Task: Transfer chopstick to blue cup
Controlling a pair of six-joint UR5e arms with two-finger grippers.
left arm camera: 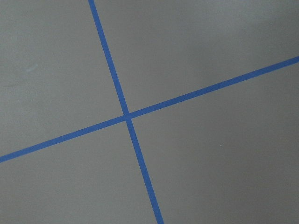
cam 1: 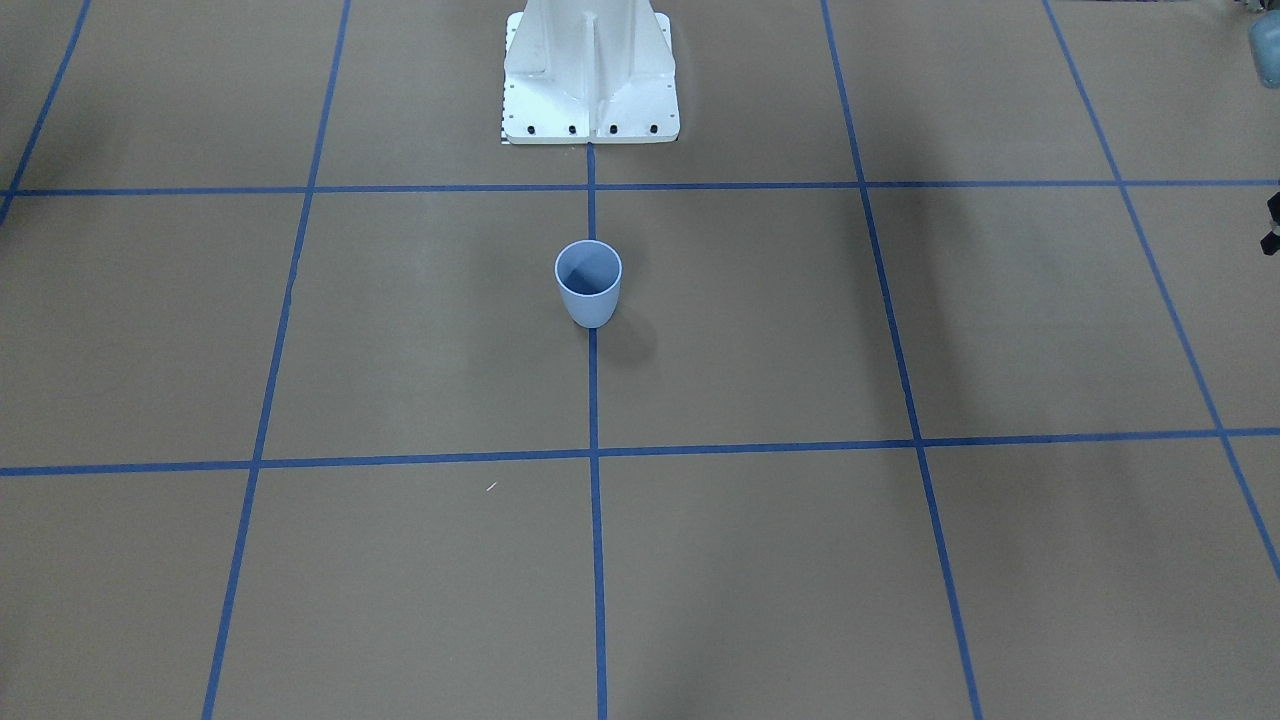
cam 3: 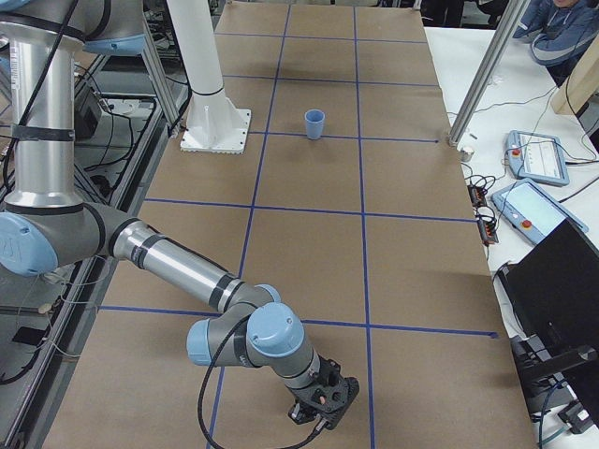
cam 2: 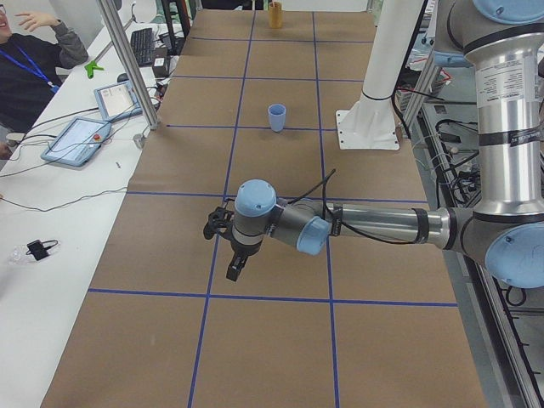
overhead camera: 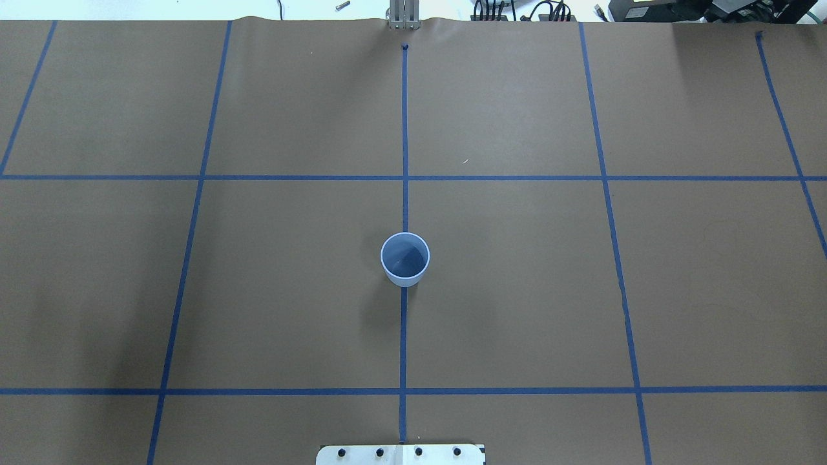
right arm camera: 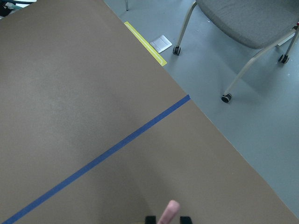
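Presently, right gripper (right arm camera: pixel 168 219) is opening around thin pale pink chopstick (right arm camera: pixel 170 209) end-on; pale blue plastic cup (cam 3: pixel 314 123) well apart; left gripper (cam 2: pixel 234 265) jaws: cannot tell.

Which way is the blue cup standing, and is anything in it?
Upright and empty: the blue cup rim faces up, inside bare.

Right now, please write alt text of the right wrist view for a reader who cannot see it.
The pale pink tip of the chopstick shows at the bottom edge between the dark fingertips of the right hand, above a brown table crossed by one blue tape line. Beyond its edge: grey floor, a wheeled chair.
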